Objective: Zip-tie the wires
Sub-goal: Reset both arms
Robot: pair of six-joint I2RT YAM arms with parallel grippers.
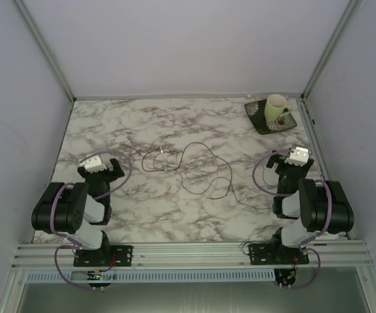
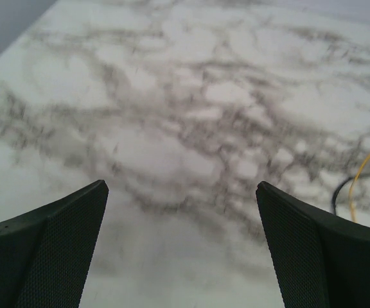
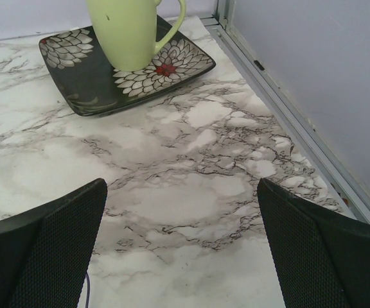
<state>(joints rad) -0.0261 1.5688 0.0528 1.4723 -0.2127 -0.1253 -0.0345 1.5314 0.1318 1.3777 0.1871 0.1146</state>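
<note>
The wires (image 1: 194, 169) are thin dark strands curling in loose loops across the middle of the marble table, between the two arms. A small pale spot (image 1: 161, 152) shows on their left loop; I cannot tell what it is. In the left wrist view a bit of dark and yellow wire (image 2: 355, 192) shows at the right edge. My left gripper (image 1: 102, 171) hovers at the table's left, open and empty, left of the wires. Over on the right stands my right gripper (image 1: 287, 160), open with nothing between its fingers (image 3: 313, 250), to the right of the wires.
A dark square plate (image 1: 260, 120) with a flower pattern lies in the far right corner, and a pale green mug (image 1: 277, 107) stands on it. The same plate (image 3: 76, 70) and mug (image 3: 130, 32) lie ahead of the right gripper. Metal frame rails and walls border the table.
</note>
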